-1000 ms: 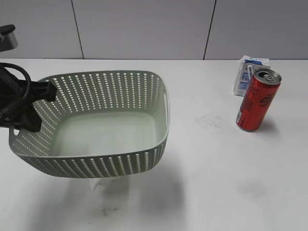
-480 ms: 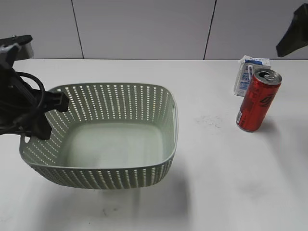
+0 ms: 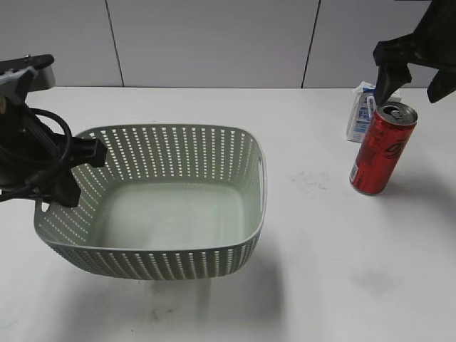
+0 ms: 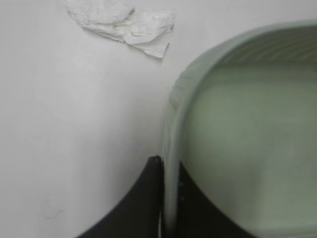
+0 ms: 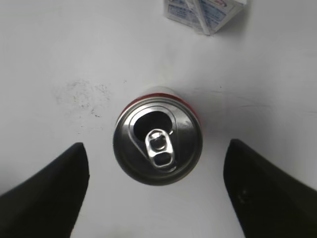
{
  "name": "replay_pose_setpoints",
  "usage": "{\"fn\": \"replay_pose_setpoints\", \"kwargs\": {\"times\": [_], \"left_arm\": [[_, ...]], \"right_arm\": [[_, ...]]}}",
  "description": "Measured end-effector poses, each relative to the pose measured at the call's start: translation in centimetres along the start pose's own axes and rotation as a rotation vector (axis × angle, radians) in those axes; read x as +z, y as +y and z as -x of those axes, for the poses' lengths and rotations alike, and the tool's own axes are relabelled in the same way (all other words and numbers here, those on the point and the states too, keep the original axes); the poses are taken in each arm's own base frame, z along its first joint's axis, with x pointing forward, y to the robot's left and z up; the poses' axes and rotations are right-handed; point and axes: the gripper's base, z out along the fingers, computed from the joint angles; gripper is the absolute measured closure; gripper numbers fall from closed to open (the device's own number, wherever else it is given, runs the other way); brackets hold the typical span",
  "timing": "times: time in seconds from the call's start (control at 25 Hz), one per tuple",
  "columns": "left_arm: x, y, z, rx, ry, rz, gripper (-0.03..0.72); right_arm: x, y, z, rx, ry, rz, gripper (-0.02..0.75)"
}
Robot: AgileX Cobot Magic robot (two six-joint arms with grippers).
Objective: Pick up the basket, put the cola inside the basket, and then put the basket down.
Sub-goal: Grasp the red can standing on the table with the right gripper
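The pale green basket (image 3: 171,146) hangs a little above the table on the left and casts a shadow under it. My left gripper (image 3: 63,178) is shut on its left wall. In the left wrist view the basket's rim (image 4: 171,134) runs between the two black jaws of the left gripper (image 4: 170,198). The red cola can (image 3: 381,149) stands upright at the right. My right gripper (image 3: 412,82) is open just above it. In the right wrist view the can's silver top (image 5: 157,144) sits between the spread jaws of the right gripper (image 5: 154,148), which do not touch it.
A small blue-and-white drink carton (image 3: 360,114) stands just behind the can; it also shows at the top of the right wrist view (image 5: 203,12). A crumpled white paper (image 4: 126,25) lies on the table beside the basket's corner. A grey wall runs behind the table.
The left gripper has carried the basket a little to the right and levelled it. The right gripper has come in from the upper right and now hangs over the can.
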Motion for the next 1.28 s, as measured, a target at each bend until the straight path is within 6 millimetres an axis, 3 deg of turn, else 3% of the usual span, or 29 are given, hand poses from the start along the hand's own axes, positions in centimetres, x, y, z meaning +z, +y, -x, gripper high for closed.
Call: {"fn": "replay_pose_setpoints", "kwargs": {"times": [0.4, 0.96, 1.28], "left_arm": [[0.0, -0.1, 0.0, 0.003, -0.005, -0.003, 0.691], [0.0, -0.1, 0.1, 0.001, -0.010, -0.006, 0.691], [0.0, -0.1, 0.1, 0.000, -0.016, -0.010, 0.691]], "right_arm": [[3.9, -0.3, 0.5, 0.008, 0.055, -0.048, 0.094], [4.3, -0.1, 0.9, 0.016, 0.016, -0.032, 0.102], [6.5, -0.2, 0.2, 0.016, 0.127, -0.050, 0.136]]}}
